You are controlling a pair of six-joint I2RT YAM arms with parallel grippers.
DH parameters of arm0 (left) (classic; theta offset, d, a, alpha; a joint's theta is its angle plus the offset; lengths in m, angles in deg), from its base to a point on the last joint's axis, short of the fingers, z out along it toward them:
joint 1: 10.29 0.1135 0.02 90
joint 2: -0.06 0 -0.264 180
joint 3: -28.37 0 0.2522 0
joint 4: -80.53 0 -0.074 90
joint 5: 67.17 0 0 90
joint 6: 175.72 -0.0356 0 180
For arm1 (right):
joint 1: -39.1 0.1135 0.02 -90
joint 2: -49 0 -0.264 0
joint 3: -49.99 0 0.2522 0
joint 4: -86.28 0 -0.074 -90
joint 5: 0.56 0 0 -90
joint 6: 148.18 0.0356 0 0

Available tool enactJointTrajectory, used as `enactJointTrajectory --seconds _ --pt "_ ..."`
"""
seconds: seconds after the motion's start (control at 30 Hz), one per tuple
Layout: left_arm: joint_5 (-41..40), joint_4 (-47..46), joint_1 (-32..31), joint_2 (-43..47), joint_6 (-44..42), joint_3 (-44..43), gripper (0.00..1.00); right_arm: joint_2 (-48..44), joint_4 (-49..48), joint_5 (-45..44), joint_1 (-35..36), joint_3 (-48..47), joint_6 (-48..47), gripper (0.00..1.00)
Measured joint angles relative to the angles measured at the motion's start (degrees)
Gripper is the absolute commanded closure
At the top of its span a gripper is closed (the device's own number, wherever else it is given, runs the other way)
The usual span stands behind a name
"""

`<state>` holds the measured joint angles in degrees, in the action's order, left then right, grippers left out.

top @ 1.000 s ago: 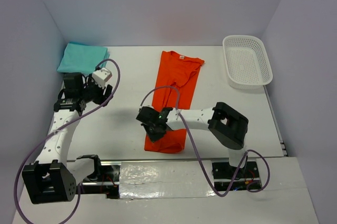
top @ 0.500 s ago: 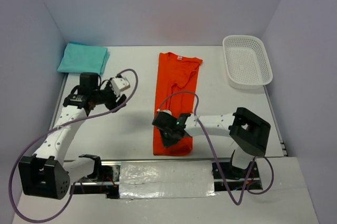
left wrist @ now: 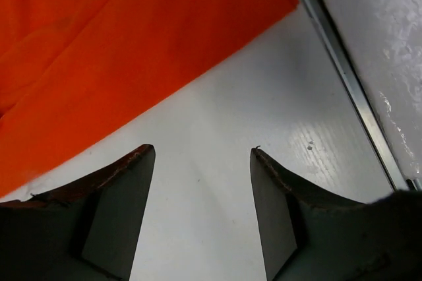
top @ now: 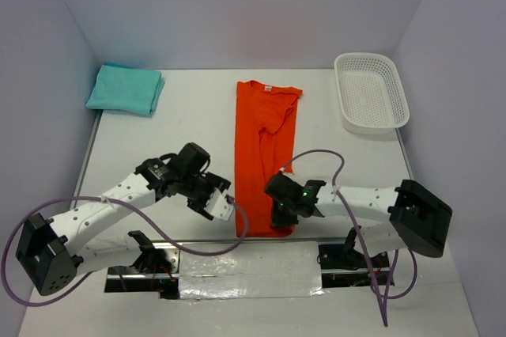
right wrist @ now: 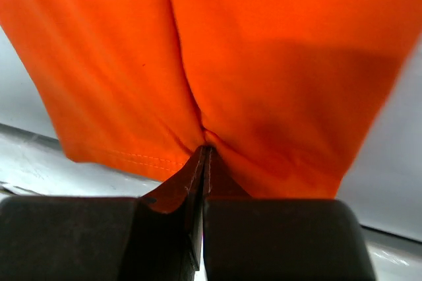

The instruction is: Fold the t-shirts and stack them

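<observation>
R gripper (right wrist: 204, 152): fingers shut tight together, clamped on a pinch of the orange t-shirt (right wrist: 264, 43) near its hem, lower centre of the top view. L gripper (left wrist: 201, 156): fingers wide apart, holding nothing, over bare table (left wrist: 217, 116); the shirt's long side edge lies just beyond the tips, upper left of that wrist view, not touching. Shirt runs as a long strip down mid-frame; folded teal t-shirt (top: 125, 88) upper left, white basket (top: 371, 96) upper right

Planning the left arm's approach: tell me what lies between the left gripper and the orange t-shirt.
Only bare white table: the left wrist view shows it between the open left gripper and the orange t-shirt edge.
</observation>
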<state>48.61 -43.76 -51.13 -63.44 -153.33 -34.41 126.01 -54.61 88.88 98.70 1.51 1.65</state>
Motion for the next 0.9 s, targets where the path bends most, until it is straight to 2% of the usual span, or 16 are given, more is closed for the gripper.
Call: enactJointTrajectory --seconds 0.13,0.23,0.27,0.37,0.4,0.57,0.73,0.9 --pt "-0.35 -1.57 -4.42 0.11 -6.19 5.40 0.27 -6.43 2.14 -0.37 -1.68 2.56 2.12 1.00" --pt "-0.70 -6.45 -7.58 -1.20 -9.70 9.66 0.25 -10.19 3.23 -0.37 -3.04 3.48 2.93 0.99" --pt "-0.94 -8.48 -8.74 -2.05 -10.27 10.80 0.25 -11.45 3.26 -0.35 -3.41 3.65 3.06 0.96" --pt "-1.55 -15.15 -12.24 -4.48 -10.16 13.31 0.24 -16.61 3.54 -0.33 -4.04 3.76 3.43 0.74" --pt "-1.57 -17.03 -13.14 -4.83 -10.12 13.60 0.24 -18.62 4.09 -0.37 -4.11 3.74 3.43 0.64" --pt "-1.49 -25.55 -15.80 -6.34 -11.91 14.49 0.20 -27.54 7.34 0.79 -8.44 4.90 4.66 0.40" --pt "-1.20 -31.85 -16.11 -10.29 -16.33 17.73 0.17 -29.46 6.93 3.72 -12.55 12.57 5.29 0.31" --pt "0.04 -32.98 -16.59 -13.44 -20.87 16.13 0.21 -21.92 3.08 7.41 -13.94 12.92 3.78 0.29"
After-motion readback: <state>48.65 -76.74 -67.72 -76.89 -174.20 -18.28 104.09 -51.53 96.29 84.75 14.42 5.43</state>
